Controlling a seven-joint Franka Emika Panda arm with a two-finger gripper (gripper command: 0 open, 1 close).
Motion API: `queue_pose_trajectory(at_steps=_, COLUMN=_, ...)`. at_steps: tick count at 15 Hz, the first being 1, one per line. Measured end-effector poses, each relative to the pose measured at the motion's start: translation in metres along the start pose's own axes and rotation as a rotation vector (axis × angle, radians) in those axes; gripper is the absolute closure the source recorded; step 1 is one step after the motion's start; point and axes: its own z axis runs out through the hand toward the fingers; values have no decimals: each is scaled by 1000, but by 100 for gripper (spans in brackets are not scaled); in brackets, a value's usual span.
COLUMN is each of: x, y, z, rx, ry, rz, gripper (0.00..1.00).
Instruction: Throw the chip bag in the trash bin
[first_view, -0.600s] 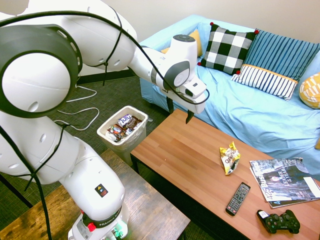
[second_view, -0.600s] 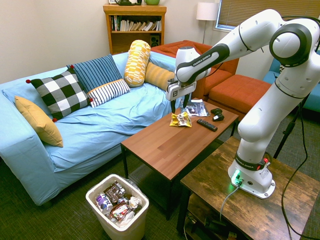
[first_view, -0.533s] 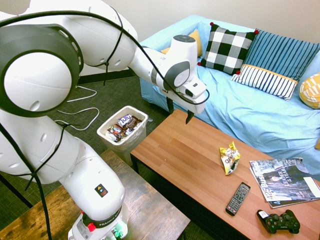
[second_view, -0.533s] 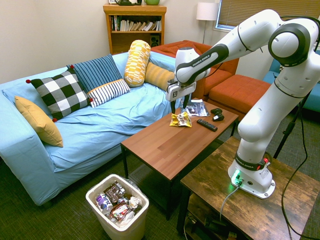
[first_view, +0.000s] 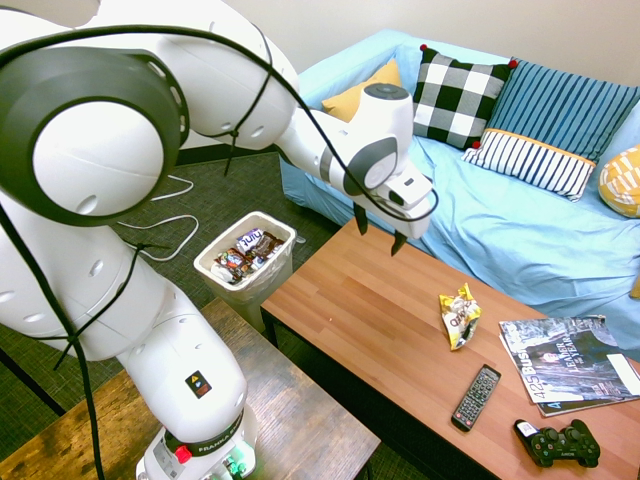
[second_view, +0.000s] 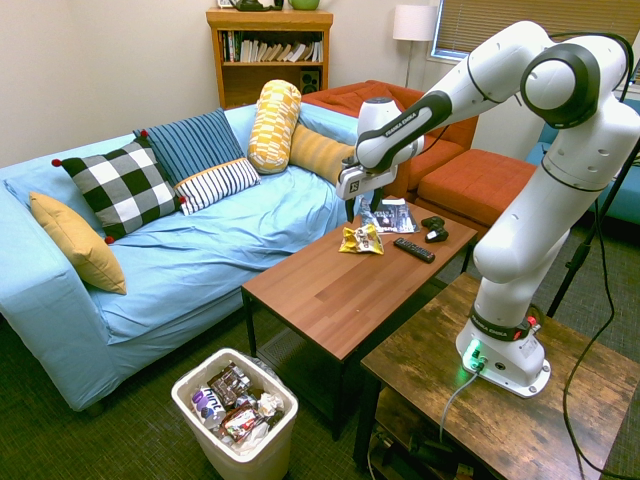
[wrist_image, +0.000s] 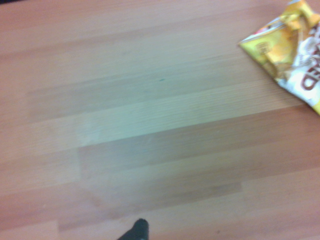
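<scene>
The chip bag (first_view: 459, 316), crumpled yellow and white, lies on the wooden coffee table (first_view: 360, 310) toward its sofa-side edge. It also shows in the second exterior view as the chip bag (second_view: 361, 239) and at the edge of the wrist view as the chip bag (wrist_image: 290, 55). My gripper (first_view: 378, 238) hangs open above the table, with nothing between its fingers, a short way from the bag on the trash-bin side. The white trash bin (first_view: 268, 283) stands on the floor off the table's end, holding several wrappers; it appears again as the trash bin (second_view: 225, 455).
A black remote (first_view: 476, 397), a game controller (first_view: 557, 445) and a magazine (first_view: 570, 365) lie past the bag on the table. A blue sofa (first_view: 500, 230) with pillows runs along the table's far side. A dark wooden side table (first_view: 300, 420) sits near the bin.
The gripper has moved along the table toward the chip bag, still open. The bag and the bin have not moved.
</scene>
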Motion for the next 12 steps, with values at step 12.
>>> queue_pose_trajectory(at_steps=12, x=176, y=-20, z=114, rx=-7, ry=43, rz=80, gripper=0)
